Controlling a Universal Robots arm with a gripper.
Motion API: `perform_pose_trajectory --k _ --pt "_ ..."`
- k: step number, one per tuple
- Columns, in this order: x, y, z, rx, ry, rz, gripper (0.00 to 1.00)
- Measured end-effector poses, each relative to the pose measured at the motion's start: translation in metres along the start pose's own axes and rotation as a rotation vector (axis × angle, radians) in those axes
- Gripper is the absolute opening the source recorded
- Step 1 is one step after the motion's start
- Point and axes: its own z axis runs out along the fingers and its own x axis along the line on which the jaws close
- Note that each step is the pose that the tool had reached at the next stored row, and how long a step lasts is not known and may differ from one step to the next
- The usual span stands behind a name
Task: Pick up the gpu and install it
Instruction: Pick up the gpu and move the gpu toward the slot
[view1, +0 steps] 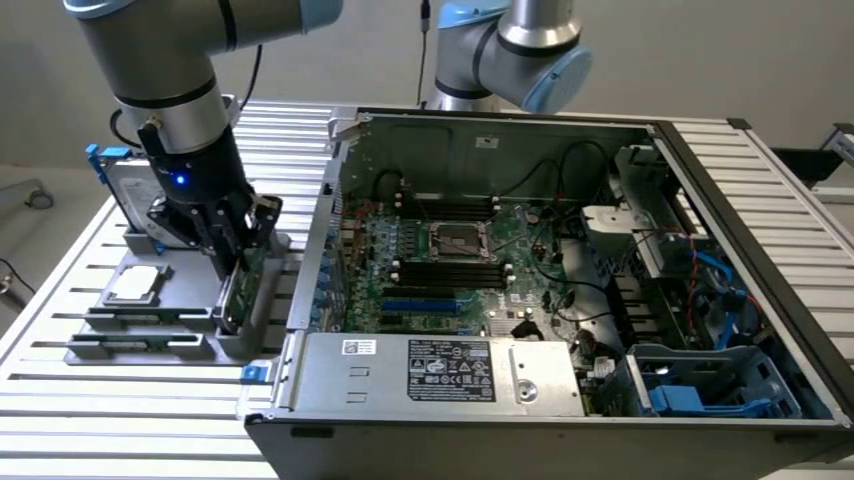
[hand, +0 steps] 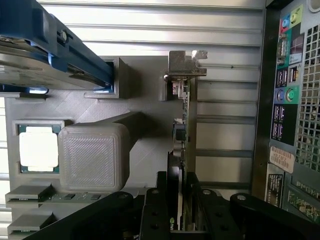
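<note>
The gpu (hand: 182, 115) stands on edge in a slot of the grey holder (hand: 95, 155), with its silver end bracket (hand: 185, 65) at one end. In the exterior view the gpu (view1: 238, 285) shows its green board below the arm, at the left of the computer case. My gripper (hand: 176, 200) reaches down over the card. One black finger (hand: 157, 205) lies against the shroud face and the other against the board face. The card still sits in its slot. The motherboard (view1: 447, 265) lies open inside the case.
A hard drive with blue rails (hand: 55, 55) stands in the holder beside the card. A CPU chip (hand: 37, 147) and memory sticks (hand: 35, 192) lie in other pockets. The case's rear wall with ports (hand: 287, 100) runs close along the card's other side. A second arm (view1: 514, 50) stands behind the case.
</note>
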Motion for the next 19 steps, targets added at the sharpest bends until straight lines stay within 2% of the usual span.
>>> perform_pose_trajectory --k 14,19 --pt "-0.0004 0.0001 -0.0002 -0.0004 -0.0005 0.0 0.26" --pt "-0.0004 -0.0001 -0.008 -0.0033 -0.0003 0.0 0.26"
